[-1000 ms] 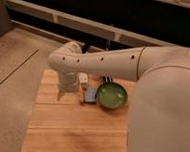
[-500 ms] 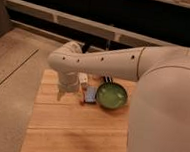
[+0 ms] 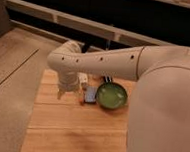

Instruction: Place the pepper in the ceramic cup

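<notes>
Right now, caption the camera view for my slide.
Gripper well above wooden table, left of flat blue object and green bowl.

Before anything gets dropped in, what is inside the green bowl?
In the green bowl only its own green inside shows, nothing lying in it. The arm may cover its right edge. The gripper hangs to its left, beyond the blue object.

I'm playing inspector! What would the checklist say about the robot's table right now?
Surface: wooden table, pale planks.
Job's things: pepper, small and red, lying on the table by the blue flat thing; cup not in sight, perhaps behind the arm.
Clutter: green bowl; blue flat thing; white bottle.
Grippers: gripper hangs well above the table, close beside the pepper.
Cables: nothing seen.
Surroundings: speckled floor; pale rail on a dark wall behind.
</notes>
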`<state>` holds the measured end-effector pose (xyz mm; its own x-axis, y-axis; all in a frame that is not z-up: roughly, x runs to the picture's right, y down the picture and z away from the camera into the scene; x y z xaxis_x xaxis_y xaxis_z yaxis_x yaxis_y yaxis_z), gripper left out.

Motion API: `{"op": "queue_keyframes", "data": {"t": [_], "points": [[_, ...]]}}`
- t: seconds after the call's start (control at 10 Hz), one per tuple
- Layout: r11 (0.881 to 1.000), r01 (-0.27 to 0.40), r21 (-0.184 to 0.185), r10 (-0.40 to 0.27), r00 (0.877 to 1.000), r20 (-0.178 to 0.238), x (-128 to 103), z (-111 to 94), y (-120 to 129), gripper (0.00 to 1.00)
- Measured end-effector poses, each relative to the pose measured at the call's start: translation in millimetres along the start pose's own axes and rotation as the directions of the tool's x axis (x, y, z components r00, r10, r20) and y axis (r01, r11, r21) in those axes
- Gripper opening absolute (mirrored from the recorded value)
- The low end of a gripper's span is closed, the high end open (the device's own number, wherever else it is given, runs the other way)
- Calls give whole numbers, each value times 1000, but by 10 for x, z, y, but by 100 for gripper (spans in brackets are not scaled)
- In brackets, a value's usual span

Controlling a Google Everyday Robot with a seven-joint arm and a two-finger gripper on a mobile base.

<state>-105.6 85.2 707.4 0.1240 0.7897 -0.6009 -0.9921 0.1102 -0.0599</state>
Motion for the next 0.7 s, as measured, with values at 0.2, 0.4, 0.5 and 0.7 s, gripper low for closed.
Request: {"op": "queue_keyframes", "data": {"t": [0.2,0.4,0.5,0.7], "points": [[988,129,87,-137,986,95,-315,-144,47,65],[955,253,154,-277,947,164,-668,-256,170,65],[948,272,163,-300,938,176,-726,-277,197,65],[947,275,166,-303,936,177,-744,-275,188,65]]}}
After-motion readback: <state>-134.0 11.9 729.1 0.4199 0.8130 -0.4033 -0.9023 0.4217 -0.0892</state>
